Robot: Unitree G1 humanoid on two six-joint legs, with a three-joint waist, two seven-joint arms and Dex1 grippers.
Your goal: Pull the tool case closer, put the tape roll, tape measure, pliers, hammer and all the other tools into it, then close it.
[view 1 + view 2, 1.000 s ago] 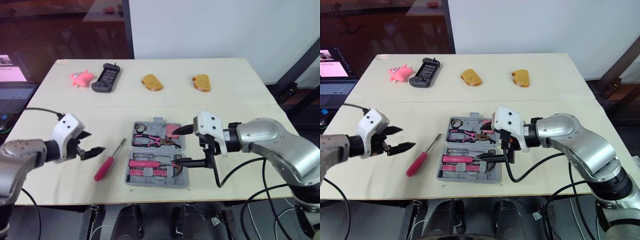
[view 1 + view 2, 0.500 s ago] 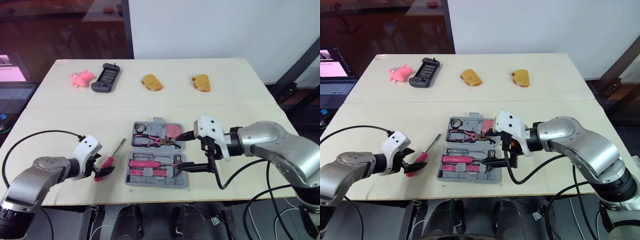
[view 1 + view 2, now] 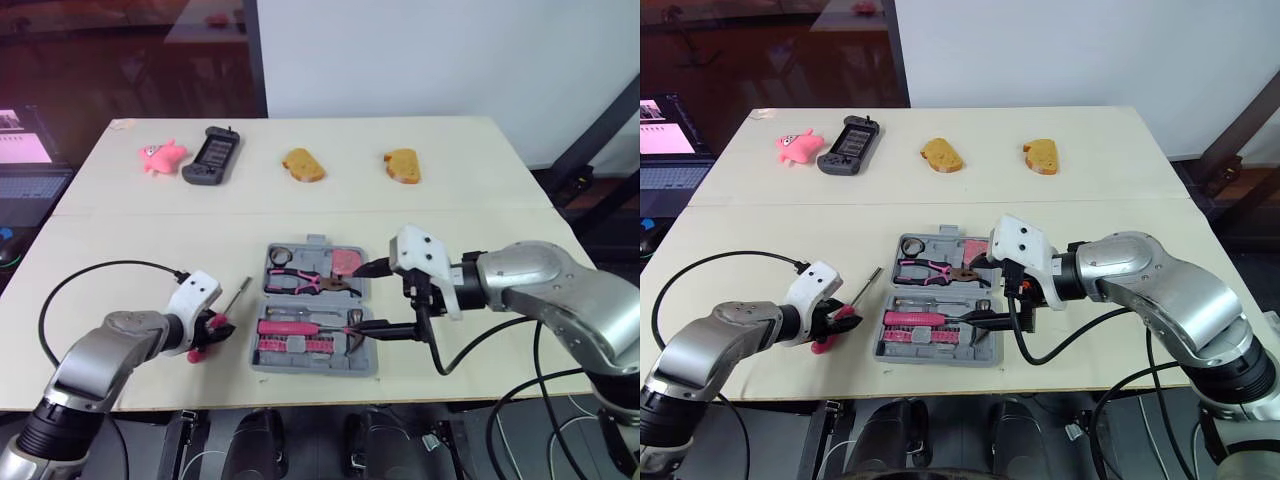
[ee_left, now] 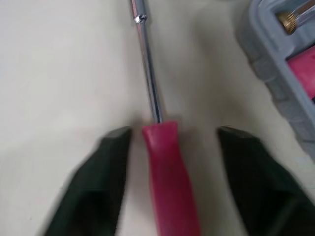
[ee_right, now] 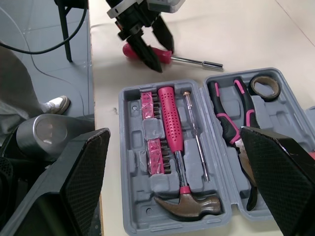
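the screwdriver (image 4: 170,182) lies flat on the table (image 3: 450,200), just left of the open tool case (image 3: 310,365), pink handle toward the robot, steel shaft pointing away. the left gripper (image 4: 174,132) is down at table height, its 2 fingers spread wide with nothing held. the front end of the handle sits between them, nearer 1 finger than the other, and neither seems to touch it. to grip well, it should probably reach further along the handle, centre it, then close squarely so the tool cannot roll or pivot. the hammer (image 5: 172,128), pliers (image 5: 231,113) and tape roll (image 5: 265,86) already lie in the case. the right gripper (image 3: 362,297) hovers wide open and empty over the case's right side.
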